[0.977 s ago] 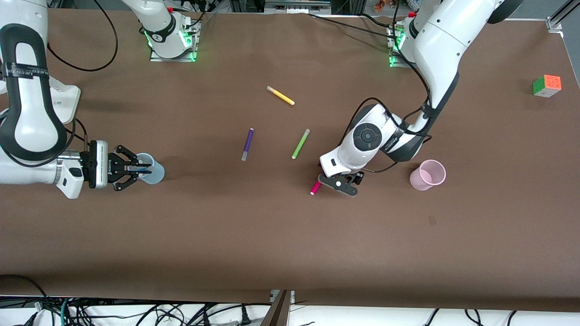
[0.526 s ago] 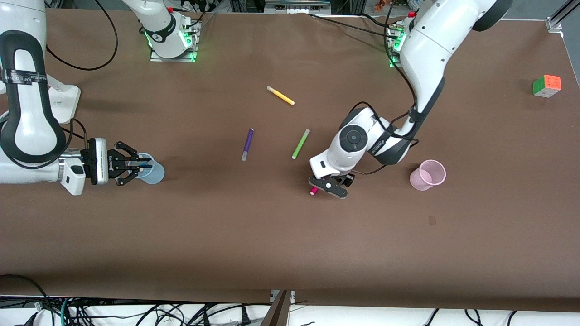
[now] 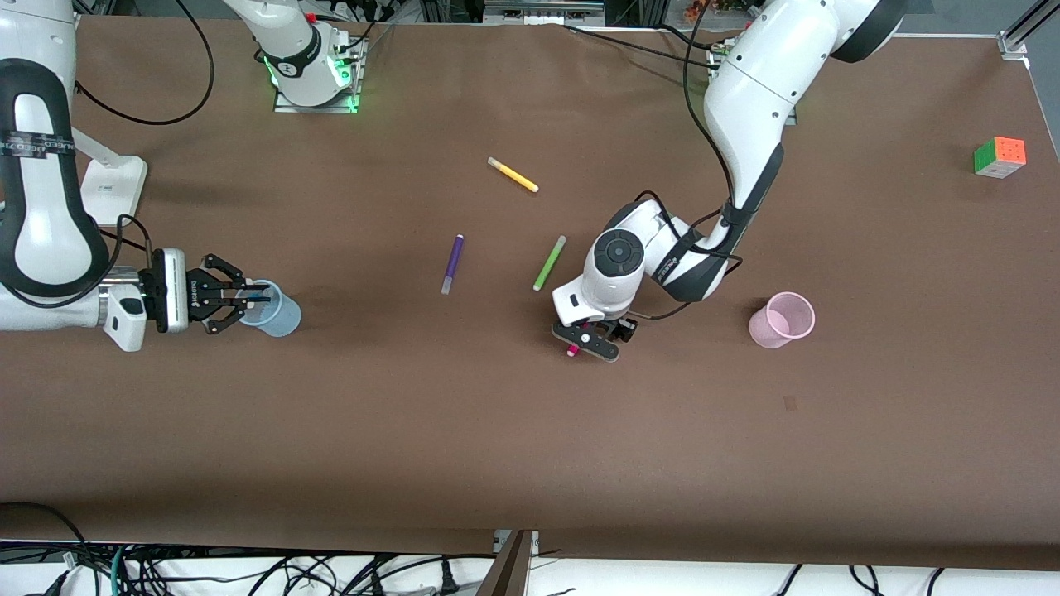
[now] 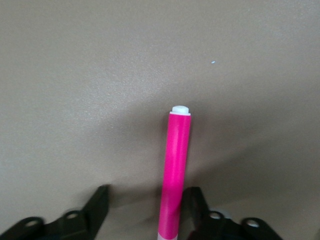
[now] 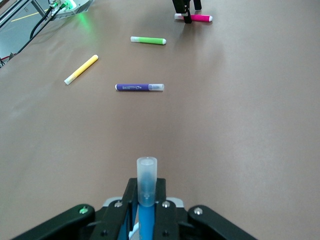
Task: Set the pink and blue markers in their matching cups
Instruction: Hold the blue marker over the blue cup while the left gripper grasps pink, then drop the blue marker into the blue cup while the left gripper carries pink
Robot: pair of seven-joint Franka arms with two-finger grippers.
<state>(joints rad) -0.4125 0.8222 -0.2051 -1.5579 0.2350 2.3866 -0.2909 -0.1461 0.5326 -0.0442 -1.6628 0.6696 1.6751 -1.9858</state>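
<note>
the magenta-pink felt-tip marker (image 3: 571, 352) lies flat on the brown table (image 3: 530, 430) a little right of the front view's centre, mostly hidden under the left gripper (image 3: 586, 343), which is down at it. in the left wrist view the pink marker (image 4: 174, 172) runs up from the bottom edge between the two black fingers (image 4: 196, 202); one finger is just beside the barrel, the other stands apart from it, so the jaws are parted and not clamped on it. the light pink translucent plastic cup (image 3: 782, 319) stands upright at mid right, well apart from the marker.

at mid left, the right gripper (image 3: 248, 298) is clenched on the mid-blue marker with the pale greyish cap (image 5: 146, 197), over the rim of the light blue translucent cup (image 3: 273, 308).

between the two grippers lie a dark purple marker (image 3: 452, 263) and a lime green marker (image 3: 550, 262), with a yellow marker (image 3: 513, 175) above them in the frame. a multicoloured puzzle cube (image 3: 999, 156) sits at upper right.
</note>
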